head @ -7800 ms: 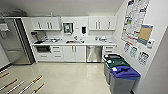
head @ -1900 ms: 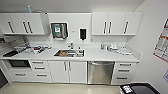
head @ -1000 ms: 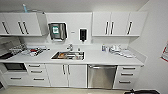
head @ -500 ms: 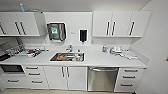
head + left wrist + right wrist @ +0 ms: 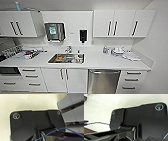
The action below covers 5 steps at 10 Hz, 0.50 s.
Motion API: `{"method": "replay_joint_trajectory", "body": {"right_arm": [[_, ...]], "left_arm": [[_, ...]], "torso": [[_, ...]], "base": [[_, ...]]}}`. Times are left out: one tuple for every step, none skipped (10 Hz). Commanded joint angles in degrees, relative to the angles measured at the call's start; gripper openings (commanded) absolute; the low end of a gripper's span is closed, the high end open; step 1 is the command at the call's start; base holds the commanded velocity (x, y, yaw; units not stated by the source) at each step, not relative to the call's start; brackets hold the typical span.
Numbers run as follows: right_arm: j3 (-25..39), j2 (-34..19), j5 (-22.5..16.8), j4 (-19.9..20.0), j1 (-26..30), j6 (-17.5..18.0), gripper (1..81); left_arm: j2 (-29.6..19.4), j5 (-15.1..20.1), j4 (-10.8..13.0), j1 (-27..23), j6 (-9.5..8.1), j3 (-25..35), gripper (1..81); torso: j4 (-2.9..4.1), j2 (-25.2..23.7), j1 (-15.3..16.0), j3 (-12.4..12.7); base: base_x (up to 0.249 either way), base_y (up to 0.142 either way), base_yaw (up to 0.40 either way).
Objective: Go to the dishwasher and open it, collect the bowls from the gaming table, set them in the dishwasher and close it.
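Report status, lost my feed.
Grippers: cannot tell. Dishwasher dead ahead under the counter, door shut. Nothing seen blocking it.

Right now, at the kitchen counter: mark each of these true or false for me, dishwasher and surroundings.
1. The dishwasher door is shut. True.
2. The dishwasher sits left of the sink. False: it is under the counter, right of the sink.
3. Drawers flank the dishwasher on its right. True.
4. The dishwasher front is white like the cabinet doors. False: it is brushed steel.
5. A dish rack stands on the counter left of the sink. True.
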Motion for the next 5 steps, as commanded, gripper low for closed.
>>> {"method": "replay_joint_trajectory", "body": {"right_arm": [[0.65,-0.80,-2.44,-0.52,2.04,-0.09,81.1],[0.65,-0.89,-2.44,-0.43,1.96,0.00,81.1],[0.65,-0.89,-2.44,-0.35,1.96,0.00,81.1],[0.65,-0.80,-2.44,-0.35,1.96,0.00,81.1],[0.65,-0.80,-2.44,-0.35,1.96,0.00,81.1]], "left_arm": [[-0.53,3.15,0.35,-2.12,0.17,0.64,81.1],[-0.53,3.15,0.35,-2.12,0.17,0.64,81.1],[-0.61,3.15,0.35,-2.12,0.17,0.64,81.1],[-0.61,3.15,0.35,-2.12,0.17,0.64,81.1],[-0.61,3.15,0.35,-2.12,0.17,0.64,81.1]], "torso": [[0.00,0.00,0.00,0.00],[0.00,-0.06,-0.09,0.05],[0.00,-0.11,-0.11,0.05],[0.00,-0.13,-0.11,0.07],[0.00,-0.11,-0.11,0.05]], "base": [[0.141,0.000,0.000],[0.141,0.000,0.000],[0.141,0.000,0.000],[0.140,0.000,0.000],[0.141,0.000,0.000]]}}
